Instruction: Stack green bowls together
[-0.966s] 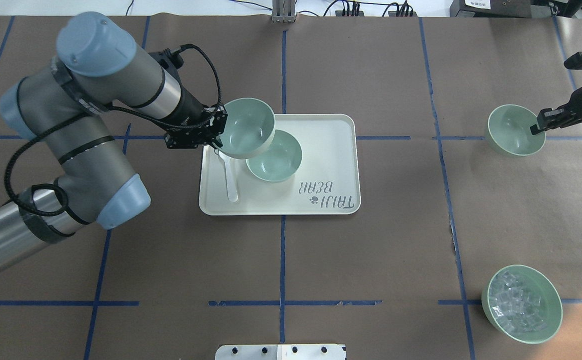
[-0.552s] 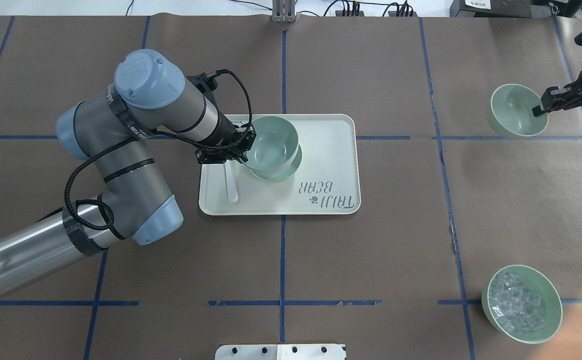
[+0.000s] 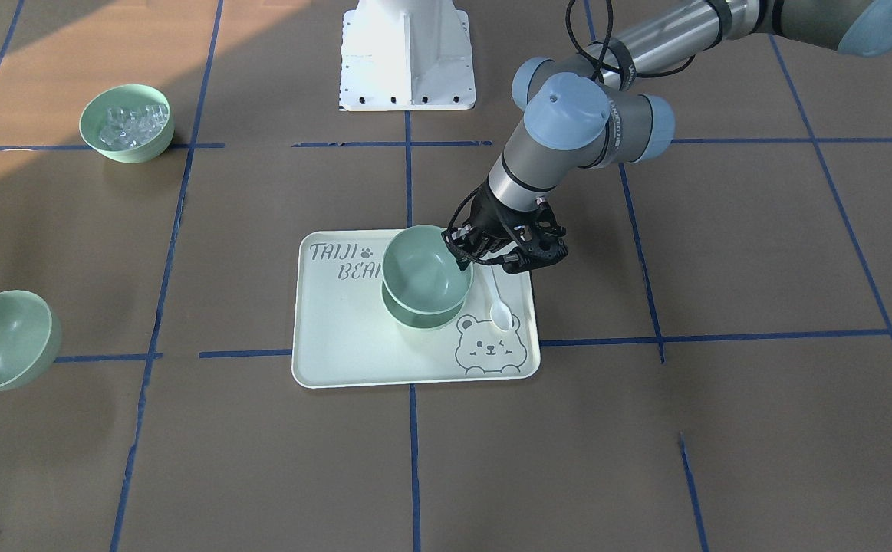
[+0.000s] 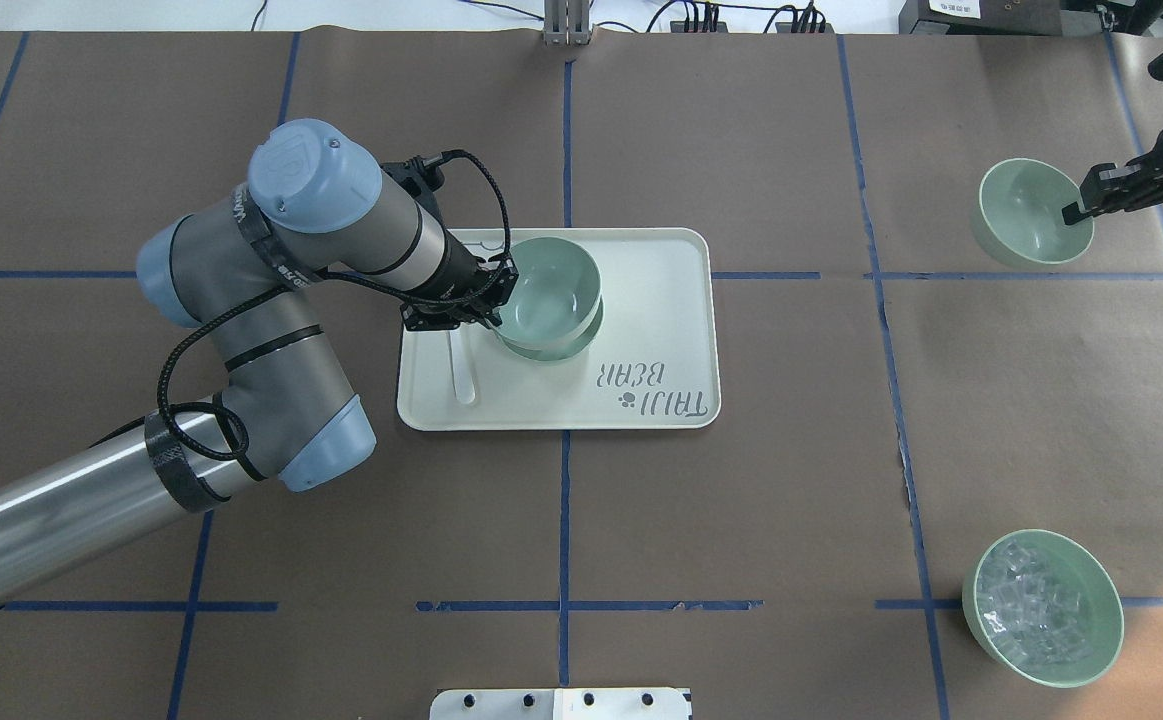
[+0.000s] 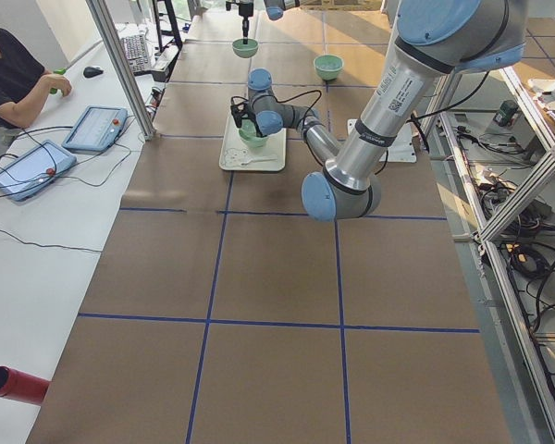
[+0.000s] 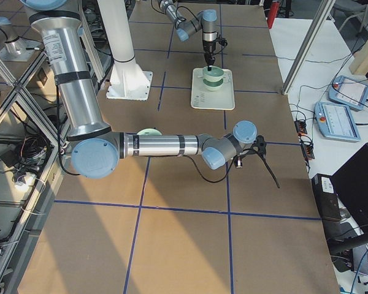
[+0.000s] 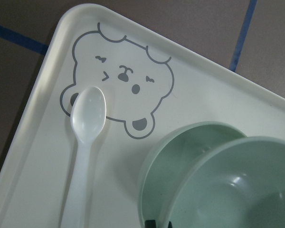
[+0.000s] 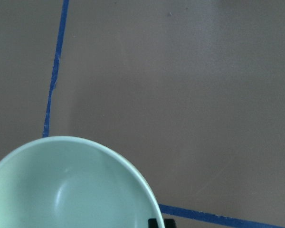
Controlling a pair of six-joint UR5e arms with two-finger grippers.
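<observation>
My left gripper [image 4: 494,305] is shut on the rim of one pale green bowl [image 4: 549,288]. It holds that bowl slightly tilted, partly nested in a second green bowl [image 3: 422,320] on the cream tray [image 4: 661,300]. The left wrist view shows the held bowl [image 7: 247,190] offset inside the lower bowl [image 7: 164,161]. My right gripper [image 4: 1076,210] is shut on the rim of the third green bowl [image 4: 1026,212], held tilted at the table's far right. It also shows in the front view [image 3: 1,341] and the right wrist view [image 8: 61,190].
A white spoon [image 4: 461,365] lies on the tray just left of the bowls, under my left gripper. A green bowl of clear ice-like cubes [image 4: 1041,607] stands at the near right. Brown paper with blue tape lines covers the table.
My left arm carried its bowl right and down onto the tray bowl. My right gripper moved its bowl farther from the robot.
</observation>
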